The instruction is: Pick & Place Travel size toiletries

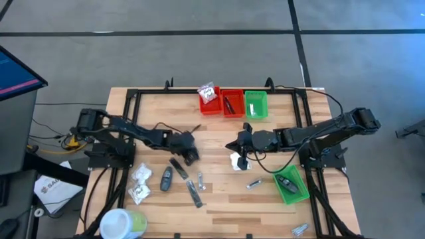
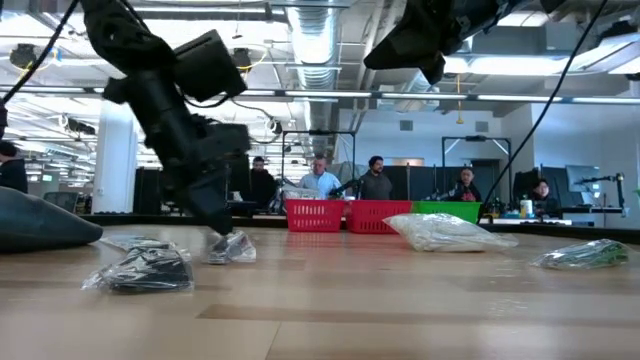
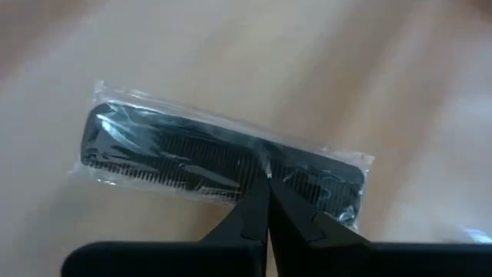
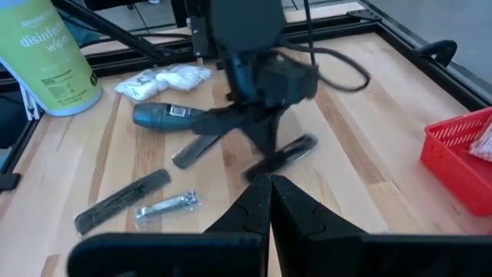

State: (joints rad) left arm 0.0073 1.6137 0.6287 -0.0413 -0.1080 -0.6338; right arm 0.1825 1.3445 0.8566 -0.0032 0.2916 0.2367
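Note:
My left gripper (image 1: 190, 156) is shut, low over the table's middle, on a black comb in clear wrap (image 3: 223, 161), which also shows blurred under it in the right wrist view (image 4: 280, 158). Near it lie a second dark comb (image 1: 176, 164), a dark oval (image 1: 166, 178), a third comb (image 1: 193, 193), a silvery clipper (image 1: 201, 179) and white crinkly packets (image 1: 140, 174). My right gripper (image 1: 238, 143) is shut and hangs high above a white packet (image 1: 237, 161), touching nothing. My left gripper meets the comb's clear wrap at its long edge (image 3: 267, 171), past the middle toward one end, where the film puckers at the shut fingertips (image 3: 254, 208). The fingers slant down from above and lie across the comb. The comb sits low by the tabletop (image 2: 232, 248); whether it is lifted, I cannot tell.
Two red bins (image 1: 209, 101) (image 1: 232, 104) and a green bin (image 1: 255, 105) stand at the far edge. Another green bin (image 1: 290, 184) with a dark item sits near right. A white-and-green tub (image 1: 119, 222) stands near left. Silvery sachets (image 1: 254, 183) (image 1: 299, 230) lie near right.

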